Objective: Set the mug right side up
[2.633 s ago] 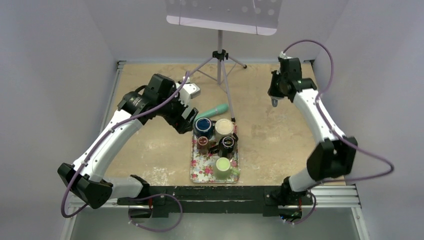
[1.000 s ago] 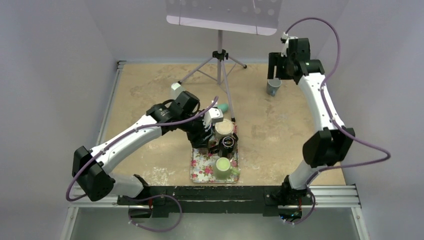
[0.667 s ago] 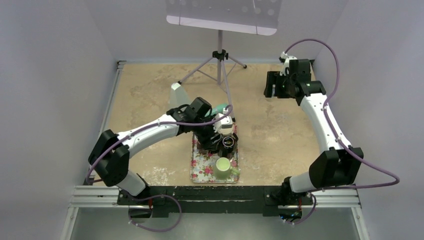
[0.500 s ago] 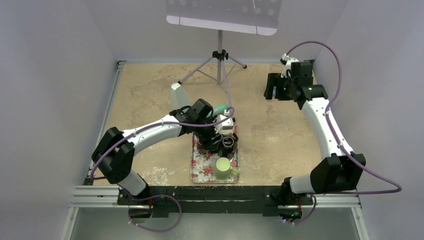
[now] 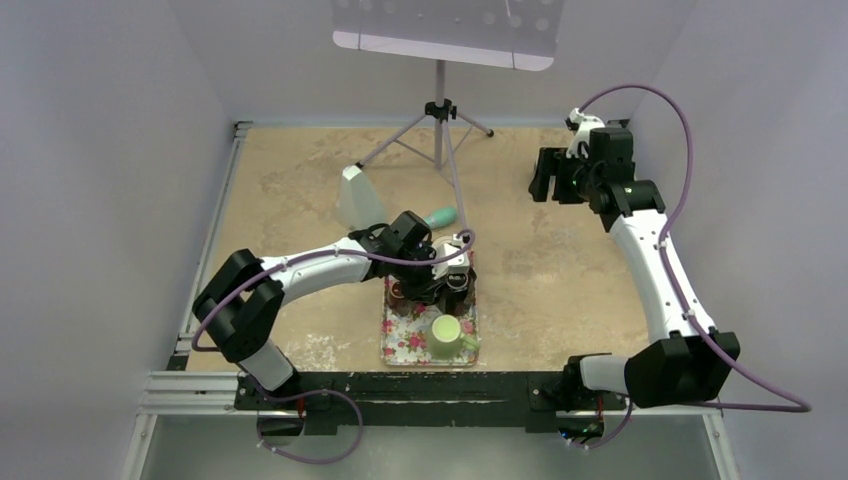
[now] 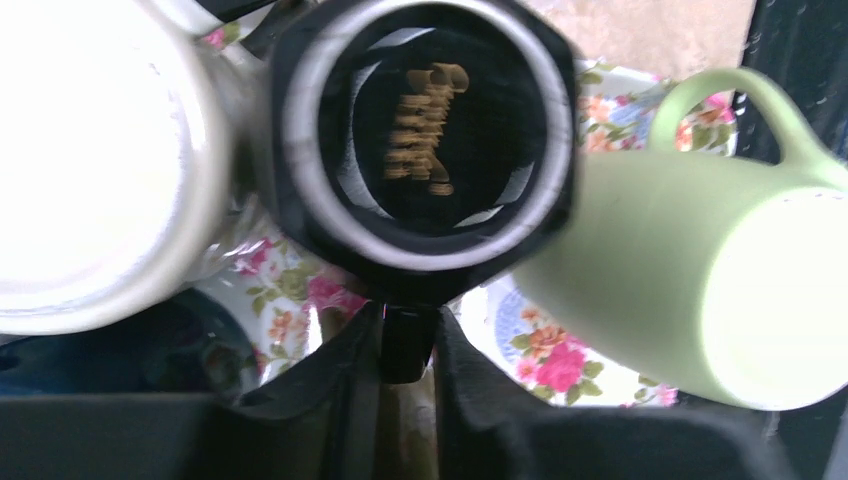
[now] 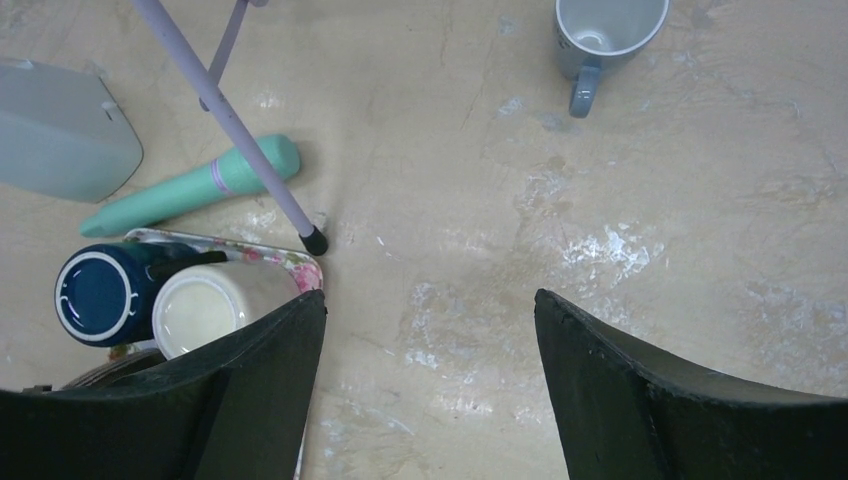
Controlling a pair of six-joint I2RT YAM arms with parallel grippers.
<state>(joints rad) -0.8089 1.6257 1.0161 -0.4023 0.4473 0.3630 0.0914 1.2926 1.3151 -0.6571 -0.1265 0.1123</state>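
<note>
Black mug (image 6: 420, 140) handle in L gripper (image 6: 408, 342) grip, over floral tray (image 6: 560, 368)

Two fingers (image 6: 335, 405) pinching the handle of a black mug (image 6: 425, 130), green mug (image 6: 700, 290) alongside, floral tray (image 6: 558, 362) beneath.

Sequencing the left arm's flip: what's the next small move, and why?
Probably lift the black mug straight up before rotating: the left gripper looks closed on its handle, its base faces up, and the cream mug and green mug crowd both sides.
</note>
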